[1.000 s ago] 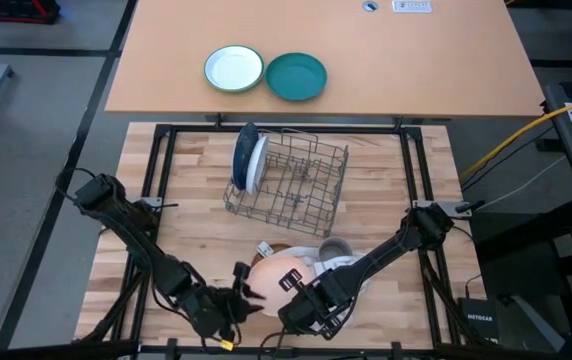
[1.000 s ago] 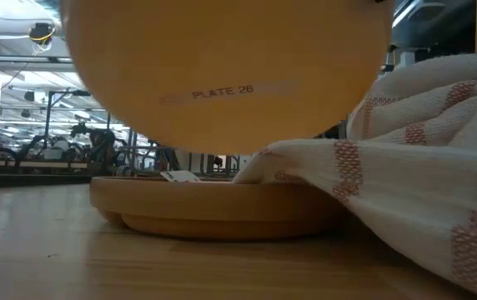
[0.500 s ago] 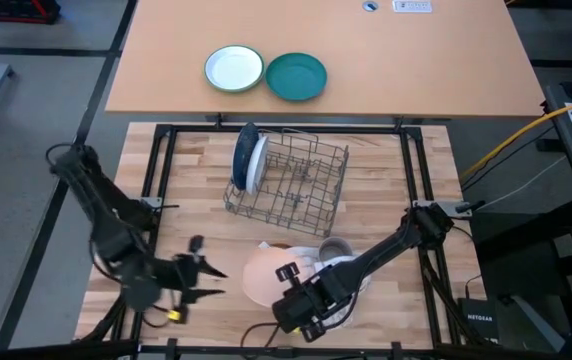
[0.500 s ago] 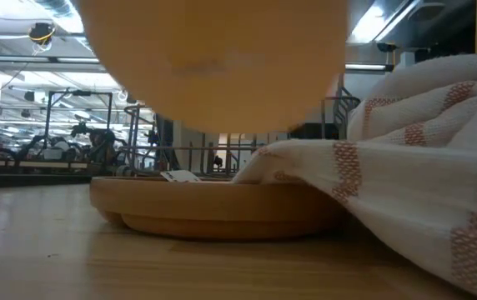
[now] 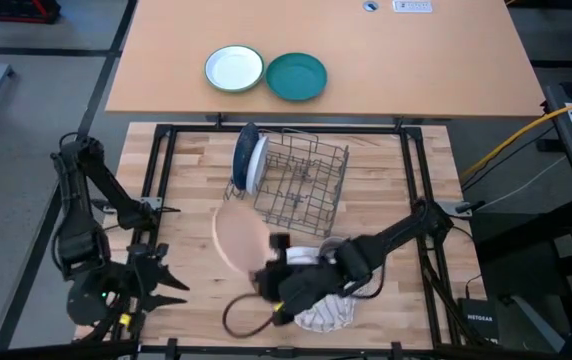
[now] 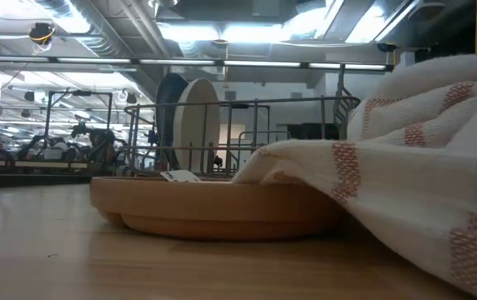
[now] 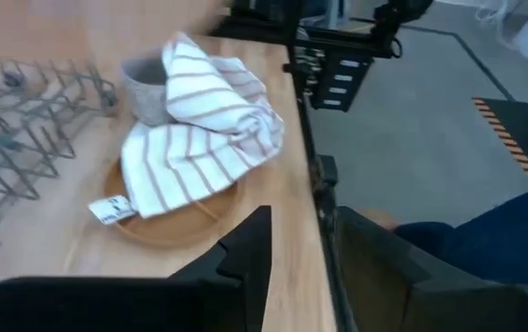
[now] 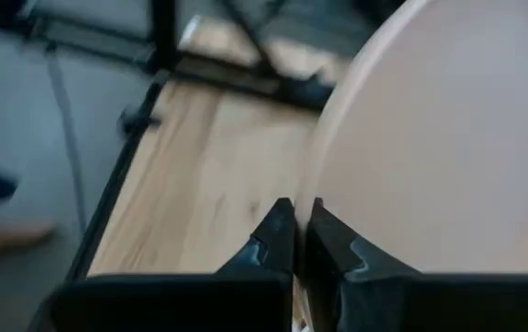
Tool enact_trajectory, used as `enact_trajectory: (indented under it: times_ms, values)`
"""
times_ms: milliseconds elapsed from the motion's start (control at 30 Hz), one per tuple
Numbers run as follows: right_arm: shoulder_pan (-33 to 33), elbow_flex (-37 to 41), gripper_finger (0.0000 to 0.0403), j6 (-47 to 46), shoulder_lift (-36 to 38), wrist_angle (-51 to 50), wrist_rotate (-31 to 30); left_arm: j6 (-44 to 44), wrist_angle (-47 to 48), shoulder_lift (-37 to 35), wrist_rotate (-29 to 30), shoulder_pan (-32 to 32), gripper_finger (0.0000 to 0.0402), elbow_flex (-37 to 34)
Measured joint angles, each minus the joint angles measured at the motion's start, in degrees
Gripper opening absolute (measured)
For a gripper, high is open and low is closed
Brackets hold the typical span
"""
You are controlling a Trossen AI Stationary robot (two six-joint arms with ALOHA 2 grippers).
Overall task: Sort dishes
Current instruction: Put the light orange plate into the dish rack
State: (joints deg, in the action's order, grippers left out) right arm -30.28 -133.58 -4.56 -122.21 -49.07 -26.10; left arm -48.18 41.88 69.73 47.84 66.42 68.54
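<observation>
- The right gripper (image 5: 266, 262) is pinched tight on the rim of the tan plate (image 5: 240, 238), holding it lifted above the table (image 5: 376, 185) just near and left of the wire rack (image 5: 291, 182); the right wrist view shows its fingers (image 8: 278, 242) closed on the plate's edge.
- The blue plate (image 5: 243, 153) and white plate (image 5: 257, 163) stand upright in the rack's left end, side by side; the rack slots to their right are bare.
- The left gripper (image 5: 156, 283) waits at the table's near left edge, fingers slightly open, well apart from the plates.
- Near the right arm lie a striped towel (image 5: 324, 312) and a grey mug (image 5: 335, 246), with a dark cable loop (image 5: 241, 318) hanging from the right gripper to their left.
- A small white bowl (image 5: 234, 69) and teal plate (image 5: 296, 77) sit on the far tabletop, beyond the rack.
- Only the low and left wrist views show a shallow wooden tray (image 6: 213, 208) beneath the towel; the high view hides it.
- The low view shows the two racked plates behind the tray.
</observation>
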Motion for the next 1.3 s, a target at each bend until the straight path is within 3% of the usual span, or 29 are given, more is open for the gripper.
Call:
enact_trajectory:
  times_ms: [200,333,600,700,933,1033,1133,1300]
  values:
    - [0.9,-1.1,0.0008,-1.4,4.0,2.6,-15.1,-4.5,-0.4,0.2,2.9,4.9,0.0096,-1.2]
    - [2.3,-1.1,0.0008,-1.5,5.2,5.3,-21.0,-4.4,-0.5,0.9,6.9,7.7,0.0087,-1.2]
    - [8.6,-1.1,0.0008,-6.3,5.5,5.9,-22.3,-5.1,-0.5,2.2,10.4,11.6,0.0073,-1.2]
    - [10.8,-1.1,0.0008,-7.5,6.2,5.8,-20.3,-6.7,-0.4,2.9,10.4,12.9,0.0069,-1.2]
    - [12.7,-1.1,0.0008,-6.3,14.0,4.6,-23.0,-10.0,-0.4,4.1,10.4,15.0,0.0059,-1.2]
    - [11.9,-1.1,0.0008,-6.1,17.6,-1.8,-25.0,-10.2,-0.4,4.1,10.4,15.2,0.0055,-1.2]
    - [9.3,-0.5,0.0008,-12.3,19.4,-13.7,-29.6,-9.9,-0.4,4.2,10.4,15.2,0.0050,-1.2]
    - [4.7,4.8,0.0008,-38.6,19.3,-38.3,-37.9,-8.4,-0.4,4.2,10.4,15.2,0.0043,-1.2]
